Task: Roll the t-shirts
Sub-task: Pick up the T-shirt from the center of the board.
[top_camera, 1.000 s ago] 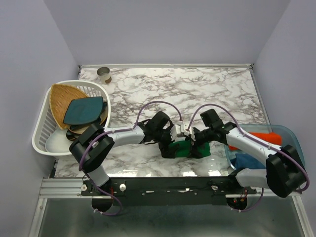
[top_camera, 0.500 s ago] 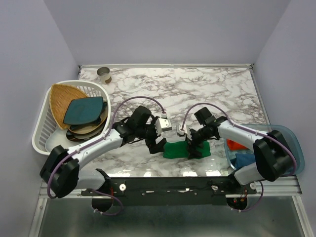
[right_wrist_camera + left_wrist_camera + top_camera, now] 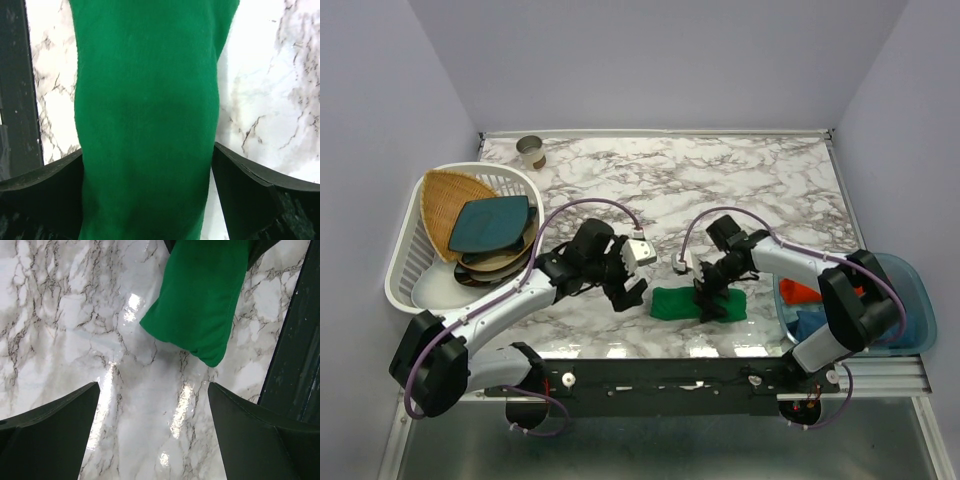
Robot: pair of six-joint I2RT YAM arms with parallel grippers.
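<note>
A bright green t-shirt, rolled into a short bundle (image 3: 695,303), lies on the marble table near the front edge. My left gripper (image 3: 630,288) is open and empty just left of the roll. In the left wrist view its gripper (image 3: 152,390) has bare marble between the fingers, and the roll's end (image 3: 200,300) lies ahead. My right gripper (image 3: 710,297) is over the roll's right half. In the right wrist view its gripper (image 3: 145,155) has jaws spread wide, with the green roll (image 3: 147,110) filling the gap. Orange-red (image 3: 801,292) and blue (image 3: 810,322) t-shirts lie in the bin.
A clear blue bin (image 3: 912,275) sits at the right front. A white basket (image 3: 405,262) at the left holds a woven tray (image 3: 445,195) and a dark teal plate (image 3: 492,222). A small cup (image 3: 530,152) stands at the back left. The dark front rail (image 3: 295,340) runs beside the roll.
My left gripper has risen away from the green roll and drawn back to the left. My right gripper has stayed over the roll. The roll lies much as before.
</note>
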